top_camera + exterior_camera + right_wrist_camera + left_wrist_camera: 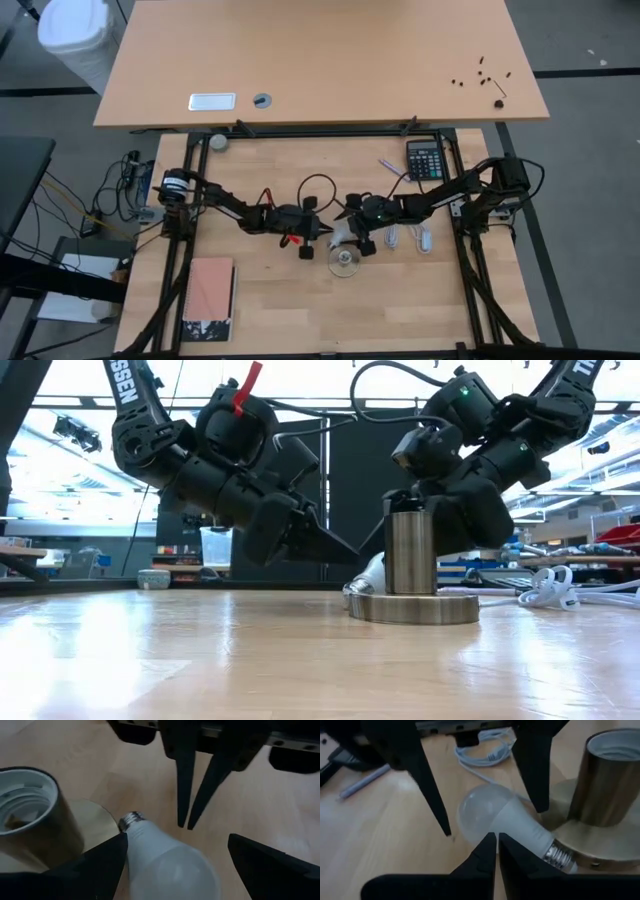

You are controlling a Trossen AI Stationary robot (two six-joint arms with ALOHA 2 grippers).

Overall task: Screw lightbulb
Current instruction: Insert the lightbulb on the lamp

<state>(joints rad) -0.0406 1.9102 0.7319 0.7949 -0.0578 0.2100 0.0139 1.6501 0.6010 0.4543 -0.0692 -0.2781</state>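
Beside the socket's round base (580,851), the lightbulb (505,822) lies flat on the wooden table (385,835), screw end touching that base, globe pointing away. Right gripper (175,870) straddles it wide open, gripping nothing; left gripper (497,845) hovers near, closed and empty.

White letters "SSEN" on left arm (128,400) — partial brand, nothing else legible

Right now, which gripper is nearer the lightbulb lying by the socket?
Right. The right gripper is open with its fingers either side of the lightbulb. The left gripper is shut, its tips just short of the globe.
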